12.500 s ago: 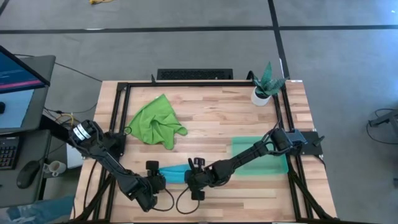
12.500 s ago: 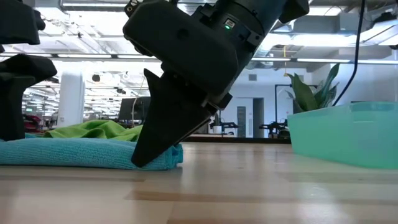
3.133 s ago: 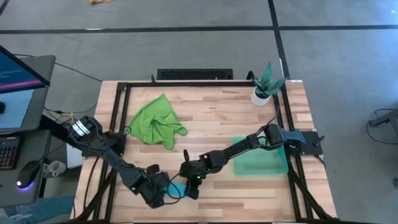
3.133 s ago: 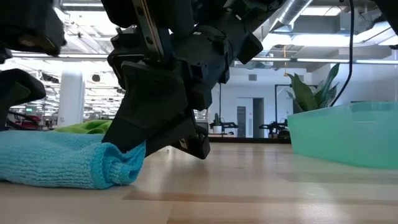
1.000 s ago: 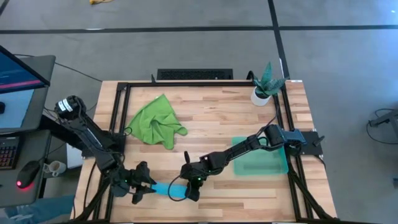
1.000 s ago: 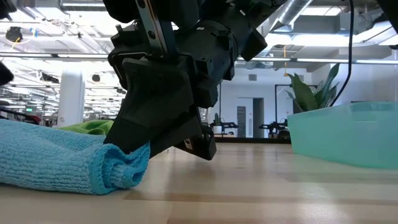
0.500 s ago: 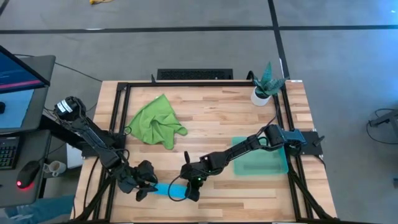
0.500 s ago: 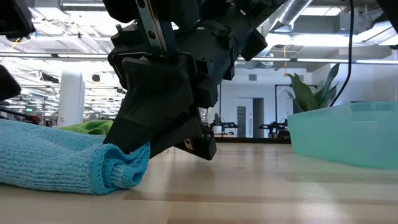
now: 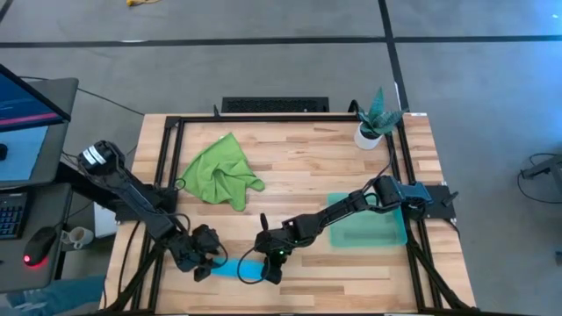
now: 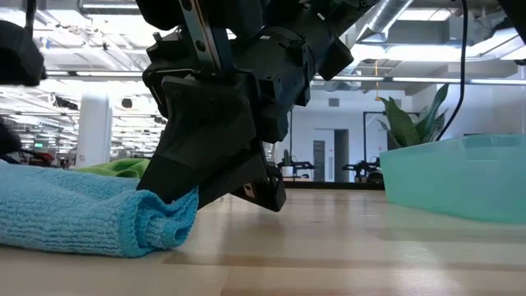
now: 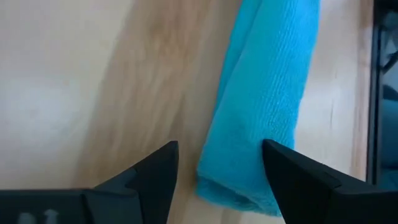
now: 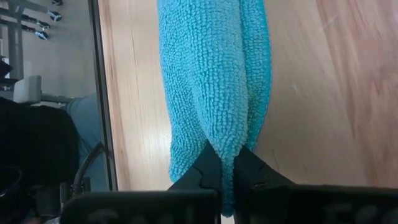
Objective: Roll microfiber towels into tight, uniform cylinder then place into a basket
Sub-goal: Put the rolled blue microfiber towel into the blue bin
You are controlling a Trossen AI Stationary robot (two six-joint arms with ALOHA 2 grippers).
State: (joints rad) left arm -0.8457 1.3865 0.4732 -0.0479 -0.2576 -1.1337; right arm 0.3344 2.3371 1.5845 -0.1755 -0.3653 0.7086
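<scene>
The sky-blue towel [image 9: 232, 266] lies as a loose roll on the table near its front edge, running left to right. My right gripper [image 12: 222, 155] is shut on the roll's right end. My left gripper [image 11: 219, 149] stands open over the roll's left end [image 11: 233, 180], one finger on each side of it. The lime green towel [image 9: 219, 171] lies crumpled at the far left. The teal basket [image 9: 391, 235] stands at the right, holding no towel. My right gripper pinches the right end of the blue roll [image 12: 217, 134] between its two fingers, several layers together. It comes slanting down from the table's right, along the roll. The roll lies on the table [image 10: 168, 220]. My left gripper: whether a finger [image 11: 292, 177] touches the roll, I cannot tell.
A potted plant [image 9: 373, 118] stands at the far right corner. A black frame [image 9: 171, 132] runs around the table's edges. Bare wood lies between the green towel and the basket. A monitor and desk stand off the table to the left.
My left gripper has risen a little at the blue roll's left end and turned a good deal. The roll and my right gripper have moved a little, and that gripper has shut.
</scene>
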